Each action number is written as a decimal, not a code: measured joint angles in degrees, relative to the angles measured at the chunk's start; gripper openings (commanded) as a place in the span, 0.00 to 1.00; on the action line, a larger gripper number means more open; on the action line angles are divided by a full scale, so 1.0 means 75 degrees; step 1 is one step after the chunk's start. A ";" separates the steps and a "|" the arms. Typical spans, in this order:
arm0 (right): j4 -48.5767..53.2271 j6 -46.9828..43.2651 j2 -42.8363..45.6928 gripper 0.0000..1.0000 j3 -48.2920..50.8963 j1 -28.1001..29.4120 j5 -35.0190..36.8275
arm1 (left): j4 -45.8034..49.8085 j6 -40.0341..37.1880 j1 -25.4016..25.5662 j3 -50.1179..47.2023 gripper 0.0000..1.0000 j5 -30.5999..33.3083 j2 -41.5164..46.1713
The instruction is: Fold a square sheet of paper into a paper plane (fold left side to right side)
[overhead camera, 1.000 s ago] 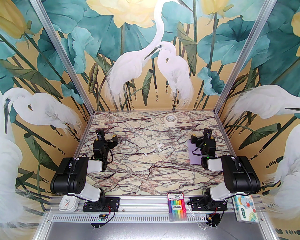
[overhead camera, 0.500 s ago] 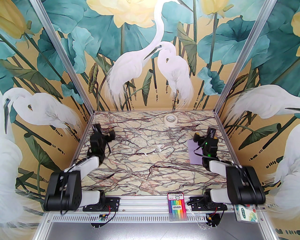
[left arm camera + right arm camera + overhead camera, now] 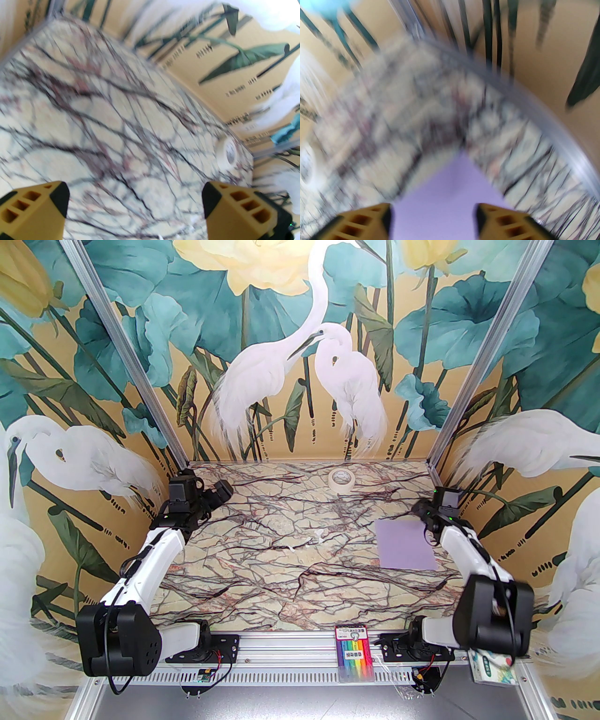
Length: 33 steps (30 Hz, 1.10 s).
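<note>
The sheet of paper (image 3: 405, 544) lies flat at the right of the table (image 3: 281, 577). The left gripper (image 3: 136, 194) gapes wide; the right gripper (image 3: 433, 211), narrower, hovers empty over its far corner. Lift the left edge low and match corners.

Table (image 3: 281, 577) centre free; tape roll (image 3: 341, 480) far edge; square sheet of paper (image 3: 405, 544) flat right.
</note>
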<state>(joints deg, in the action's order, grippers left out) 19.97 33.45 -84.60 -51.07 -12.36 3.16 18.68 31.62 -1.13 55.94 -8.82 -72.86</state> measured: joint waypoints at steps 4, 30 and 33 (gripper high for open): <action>0.0682 0.0137 -0.0749 0.00 -0.0198 0.0035 -0.0382 | 0.0032 0.0245 0.0076 -0.0096 0.99 -0.0437 0.0017; 0.1626 0.2320 -0.2396 0.00 -0.1160 0.3427 -0.1498 | 0.0216 0.0440 0.0204 -0.0376 1.00 -0.0921 0.0536; 0.1536 0.2722 -0.2669 0.00 -0.1445 0.4164 -0.1769 | 0.0216 0.0443 0.0204 -0.0603 0.99 -0.1000 0.0662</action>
<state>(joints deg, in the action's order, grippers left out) 31.48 53.87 -104.62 -61.91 18.87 -10.11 20.29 34.94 0.40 51.42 -16.32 -67.90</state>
